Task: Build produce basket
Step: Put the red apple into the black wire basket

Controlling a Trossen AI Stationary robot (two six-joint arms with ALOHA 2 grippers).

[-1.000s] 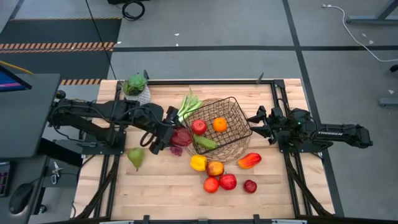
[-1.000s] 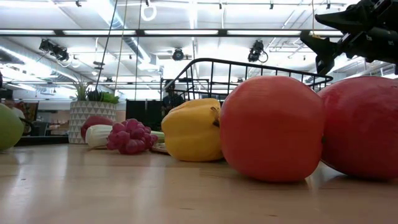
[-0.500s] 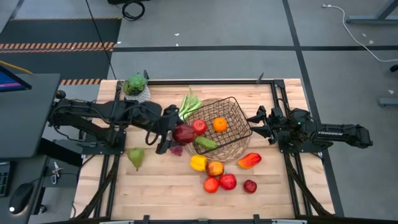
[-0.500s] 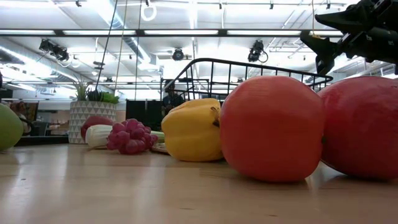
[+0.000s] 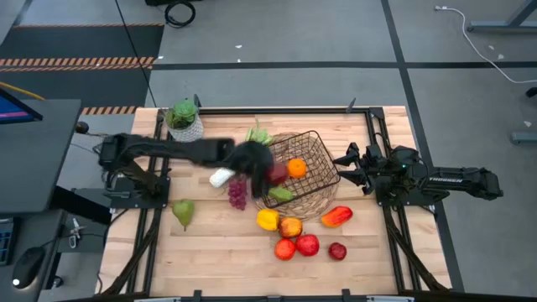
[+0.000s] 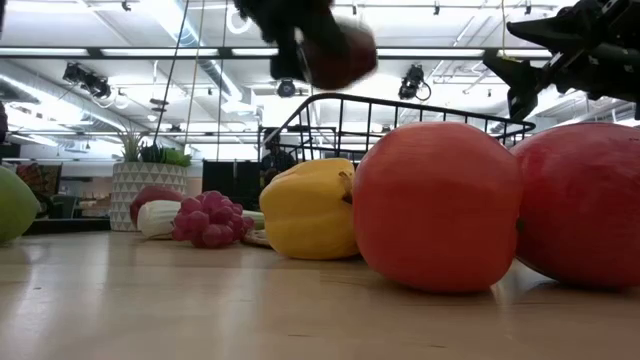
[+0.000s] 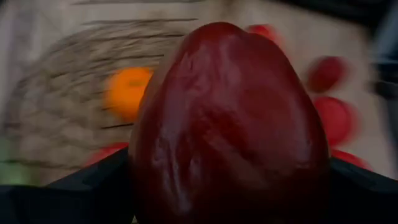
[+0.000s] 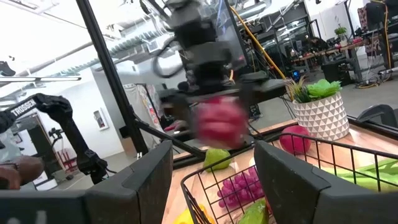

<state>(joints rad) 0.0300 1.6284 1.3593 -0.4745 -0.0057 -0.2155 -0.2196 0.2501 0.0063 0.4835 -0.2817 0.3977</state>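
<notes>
Swung over the basket (image 5: 295, 168), the left gripper (image 5: 252, 157) clamped a dark red fruit (image 7: 227, 124) between its fingers, smooth, rigid, probably slippery; the right gripper (image 5: 346, 168) waited, fingers apart.

Basket (image 5: 306, 172) opening partly obstructed: left gripper (image 5: 256, 161) with dark red fruit (image 7: 227, 124) hangs over its left rim. Right gripper (image 5: 346, 161) stands beside right rim. Table (image 5: 218, 252) front-left holds a green pear.
</notes>
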